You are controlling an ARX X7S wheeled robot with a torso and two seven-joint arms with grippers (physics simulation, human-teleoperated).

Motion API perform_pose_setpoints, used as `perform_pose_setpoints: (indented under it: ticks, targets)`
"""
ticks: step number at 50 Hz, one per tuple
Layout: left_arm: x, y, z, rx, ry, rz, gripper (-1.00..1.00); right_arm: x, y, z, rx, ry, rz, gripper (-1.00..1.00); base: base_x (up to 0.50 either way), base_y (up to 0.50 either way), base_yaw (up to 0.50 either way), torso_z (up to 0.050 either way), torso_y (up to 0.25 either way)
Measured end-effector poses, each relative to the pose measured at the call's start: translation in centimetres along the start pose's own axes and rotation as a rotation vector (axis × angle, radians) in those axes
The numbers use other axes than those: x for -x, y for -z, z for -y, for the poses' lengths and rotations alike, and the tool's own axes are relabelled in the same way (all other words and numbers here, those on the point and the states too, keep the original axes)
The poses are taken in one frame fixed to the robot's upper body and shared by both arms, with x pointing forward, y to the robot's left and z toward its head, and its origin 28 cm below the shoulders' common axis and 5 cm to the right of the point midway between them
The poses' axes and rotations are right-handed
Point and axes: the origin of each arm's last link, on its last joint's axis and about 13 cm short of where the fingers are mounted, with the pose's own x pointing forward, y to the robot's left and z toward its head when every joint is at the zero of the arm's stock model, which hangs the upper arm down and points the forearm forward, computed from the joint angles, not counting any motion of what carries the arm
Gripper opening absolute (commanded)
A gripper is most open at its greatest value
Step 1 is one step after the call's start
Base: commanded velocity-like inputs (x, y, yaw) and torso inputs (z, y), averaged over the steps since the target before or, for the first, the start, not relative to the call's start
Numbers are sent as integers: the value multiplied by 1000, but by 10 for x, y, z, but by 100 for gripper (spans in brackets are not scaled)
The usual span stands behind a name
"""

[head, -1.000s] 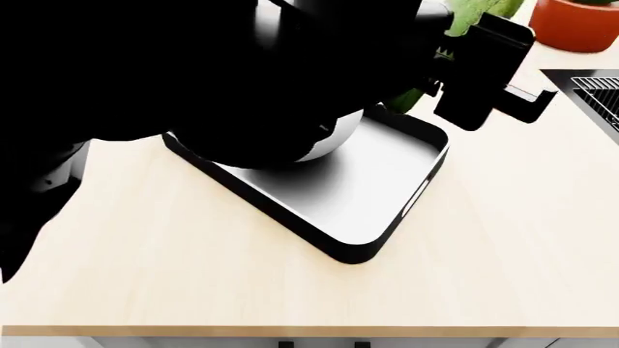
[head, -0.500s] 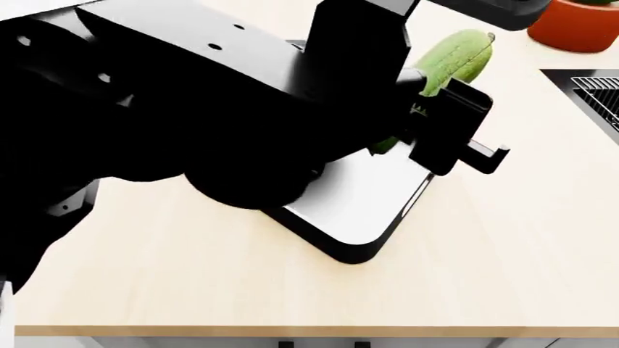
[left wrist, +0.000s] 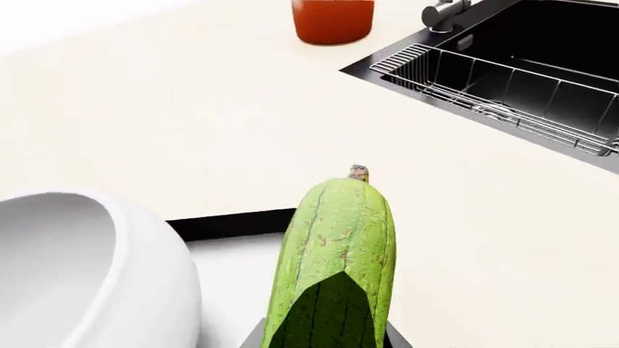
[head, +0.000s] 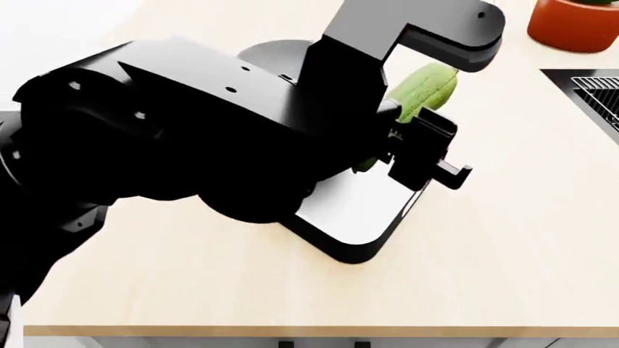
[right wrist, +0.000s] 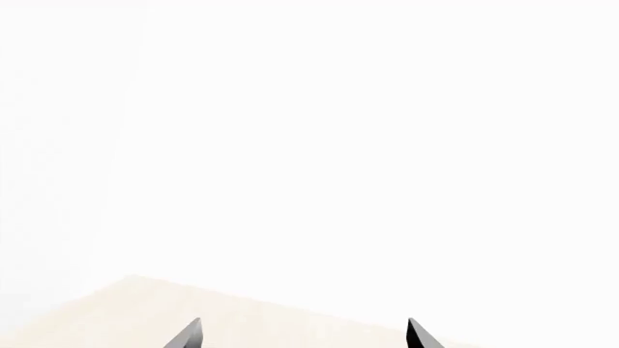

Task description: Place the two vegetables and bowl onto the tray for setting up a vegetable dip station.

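Note:
My left gripper (left wrist: 327,341) is shut on the green cucumber (left wrist: 338,246), which sticks out past its fingers. In the left wrist view the cucumber hangs over the tray's black far wall (left wrist: 227,225), beside the white bowl (left wrist: 87,268) standing in the tray. In the head view the cucumber (head: 422,85) shows above the tray (head: 363,217); my black left arm hides part of the bowl and most of the tray. The carrot is out of view. My right gripper (right wrist: 301,337) is open with nothing between its fingertips, facing a pale surface.
A terracotta pot (head: 572,22) stands at the back right of the counter. To the right lie the black sink (left wrist: 541,65) and its wire rack (head: 598,94). Bare light wood counter surrounds the tray in front and to the right.
My left arm has carried the cucumber down and leftward from the back right toward the tray. The arm now covers more of the tray in the head view.

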Motion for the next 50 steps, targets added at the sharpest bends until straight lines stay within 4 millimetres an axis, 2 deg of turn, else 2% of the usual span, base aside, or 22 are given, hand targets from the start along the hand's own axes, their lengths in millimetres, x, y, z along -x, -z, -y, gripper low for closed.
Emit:
perform_pose_setpoints:
  ticks: [50]
  targets:
    - [-22, 35, -15, 41, -53, -139, -100, 1, -3, 0, -1, 2, 11, 100, 0, 0, 0, 0, 0]
